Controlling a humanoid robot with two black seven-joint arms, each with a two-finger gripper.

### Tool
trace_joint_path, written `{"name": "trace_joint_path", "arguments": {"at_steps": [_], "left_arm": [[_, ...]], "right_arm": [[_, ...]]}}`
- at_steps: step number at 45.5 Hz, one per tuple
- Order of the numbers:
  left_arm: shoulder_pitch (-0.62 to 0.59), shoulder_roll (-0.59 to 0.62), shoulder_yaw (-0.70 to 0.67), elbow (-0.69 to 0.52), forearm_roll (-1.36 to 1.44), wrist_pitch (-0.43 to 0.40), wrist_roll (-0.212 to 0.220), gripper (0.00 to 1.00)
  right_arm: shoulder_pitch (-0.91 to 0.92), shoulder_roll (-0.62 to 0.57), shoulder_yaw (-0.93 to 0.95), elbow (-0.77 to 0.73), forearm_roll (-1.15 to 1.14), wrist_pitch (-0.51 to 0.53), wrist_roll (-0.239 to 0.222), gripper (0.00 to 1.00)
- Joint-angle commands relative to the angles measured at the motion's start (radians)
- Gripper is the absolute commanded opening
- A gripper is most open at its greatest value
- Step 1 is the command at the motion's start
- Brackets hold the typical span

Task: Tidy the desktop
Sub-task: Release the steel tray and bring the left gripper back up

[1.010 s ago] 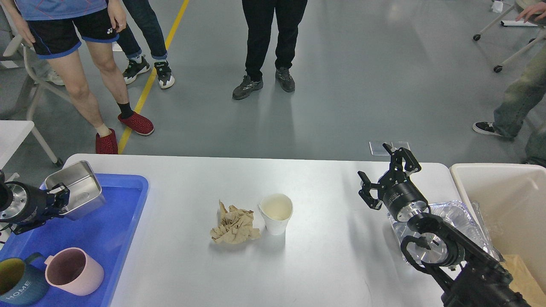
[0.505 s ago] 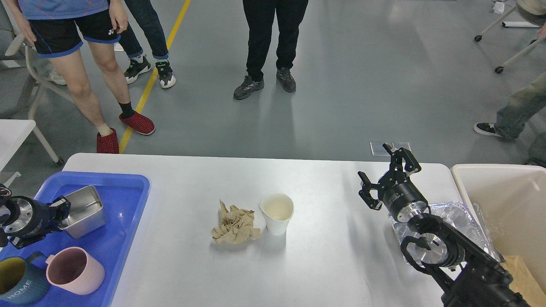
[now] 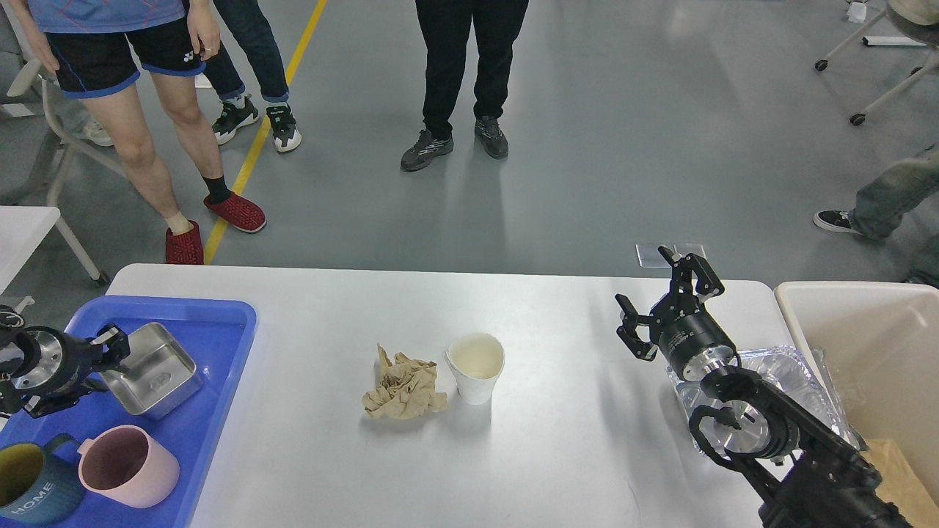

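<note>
Looks like an open lab or test hall, not a home. Smooth grey floor [image 3: 623, 147] with a painted yellow line [image 3: 257, 139] running across it. Several onlookers stand around in street shoes [image 3: 425, 150]. Wheeled furniture legs [image 3: 855, 117] at far right. A white surface [image 3: 550, 440] carries a staged set: blue tray [image 3: 213, 315], crumpled paper [image 3: 403, 389], paper cup [image 3: 475, 367]; a beige bin stands beside it.

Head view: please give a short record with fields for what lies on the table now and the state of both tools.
tray: blue plastic tray holding square steel container, pink mug, dark "HOME" mug
table middle: crumpled brown paper beside white paper cup, upright
right side: foil tray, next to beige bin
left tool: at the container's rim, grip unclear
right tool: open, empty
</note>
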Motion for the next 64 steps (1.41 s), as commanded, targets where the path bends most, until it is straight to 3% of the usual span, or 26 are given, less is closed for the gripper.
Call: {"name": "trace_joint_path", "arguments": {"at_steps": [1,8,11,35,41,42,50,64], "left_arm": [[-0.063,0.001,0.004,-0.012,0.0,-0.011,0.002,0.44],[-0.158,0.001,-0.001,-0.027,0.0,-0.008,0.002,0.72],[-0.192,-0.004,0.002,-0.04,0.0,-0.003,0.002,0.8],[-0.396,0.016,0.045,-0.345,0.02,0.007,0.026,0.8],[-0.429,-0.024,0.039,-0.403,0.017,0.076,0.023,0.8],[-0.428,-0.044,0.033,-0.426,0.01,0.12,0.018,0.8],[-0.361,-0.082,-0.082,-0.526,-0.024,0.233,-0.015,0.8],[0.027,-0.283,-0.542,-0.547,-0.04,0.302,-0.153,0.81]], "right_arm": [[0.001,0.0,0.0,0.0,0.0,0.0,0.0,1.0],[0.001,0.0,0.0,0.001,0.0,0.0,0.0,1.0],[0.001,0.0,0.0,0.001,0.0,0.0,0.0,1.0],[0.003,0.002,0.0,0.003,0.0,-0.003,0.0,1.0],[0.001,0.0,0.0,0.004,0.0,-0.002,0.0,1.0],[0.001,-0.001,0.0,0.004,0.0,-0.003,0.0,1.0],[0.001,-0.006,0.0,0.011,0.0,-0.003,0.0,1.0],[-0.004,-0.004,0.0,0.011,0.0,-0.002,0.0,1.0]]}}
